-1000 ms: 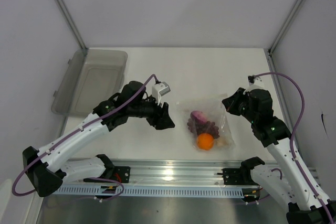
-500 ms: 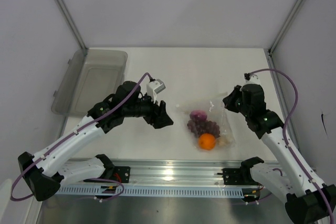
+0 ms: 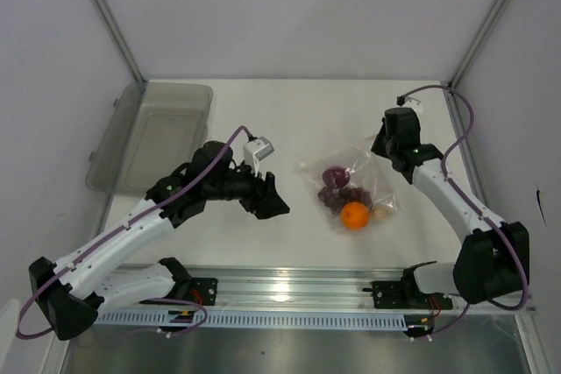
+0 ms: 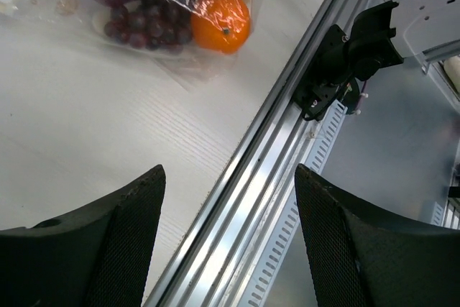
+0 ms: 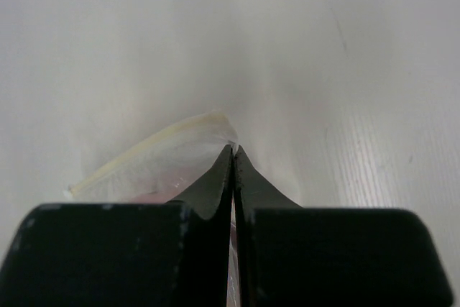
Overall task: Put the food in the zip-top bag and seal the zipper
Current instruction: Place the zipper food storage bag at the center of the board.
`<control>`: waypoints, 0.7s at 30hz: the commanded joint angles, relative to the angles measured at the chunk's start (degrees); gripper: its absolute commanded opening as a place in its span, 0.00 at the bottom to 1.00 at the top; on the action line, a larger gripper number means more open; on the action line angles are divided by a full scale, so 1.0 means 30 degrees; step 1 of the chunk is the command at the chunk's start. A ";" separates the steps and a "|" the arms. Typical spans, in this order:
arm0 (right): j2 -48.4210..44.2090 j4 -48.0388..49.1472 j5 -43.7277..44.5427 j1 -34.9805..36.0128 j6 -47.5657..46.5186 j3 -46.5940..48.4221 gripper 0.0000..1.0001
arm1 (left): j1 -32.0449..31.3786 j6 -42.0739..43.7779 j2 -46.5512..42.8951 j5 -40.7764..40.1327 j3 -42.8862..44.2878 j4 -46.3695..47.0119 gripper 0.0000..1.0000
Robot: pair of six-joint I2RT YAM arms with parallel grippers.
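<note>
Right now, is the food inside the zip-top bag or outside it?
Inside: the orange, onion and berries lie under the clear plastic of the bag; the right gripper pinches its edge.

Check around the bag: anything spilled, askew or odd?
Nothing spilled: the orange, onion, berries and garlic all sit inside the bag. The right end effector pinches one bag corner. Only the grey tub looks askew, seemingly overhanging the table's left edge.

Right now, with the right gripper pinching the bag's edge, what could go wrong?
1. The right gripper is shut on only a thin strip of the bag; it may slip or tear.
2. The left gripper is open, apart from the bag, so a pull may drag it rather than seal it, jostling the orange.
</note>
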 commanded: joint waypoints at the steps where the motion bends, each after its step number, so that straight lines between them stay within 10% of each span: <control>1: 0.1539 0.1616 0.0810 -0.1244 -0.0721 0.1678 0.00 | 0.0133 -0.0555 -0.0766 0.0635 -0.0376 0.0863 0.75; 13: 0.4940 0.1266 -0.0835 -0.2538 -0.1277 0.4024 0.01 | 0.0133 -0.0848 -0.1441 0.0724 -0.1197 0.1069 0.78; 21: 0.4707 0.0476 -0.0513 -0.2539 -0.1833 0.4229 0.36 | 0.0133 -0.0937 -0.1616 0.0724 -0.1432 0.1245 0.83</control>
